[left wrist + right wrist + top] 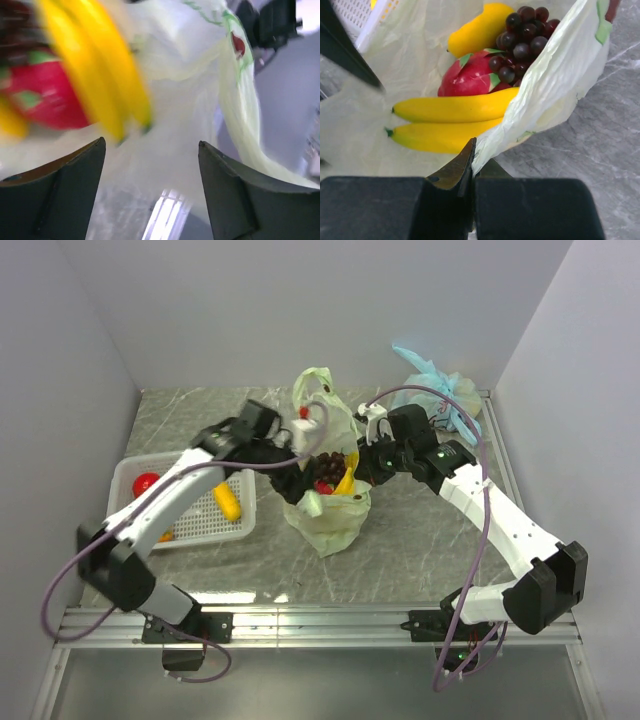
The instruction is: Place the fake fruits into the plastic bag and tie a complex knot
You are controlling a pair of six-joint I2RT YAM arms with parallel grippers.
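Grey worktop: plastic bag stands at centre, mouth open. White basket to its left, contents partly hidden by the arm. Right gripper pinched together on the bag rim. Left gripper jaws apart at the bag; that view is blurred. Inside: bananas, dragon fruit, grapes. Bag's green-red print unreadable.

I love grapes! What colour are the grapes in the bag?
Dark purple, nearly black, and shiny. The grapes show best in the right wrist view.
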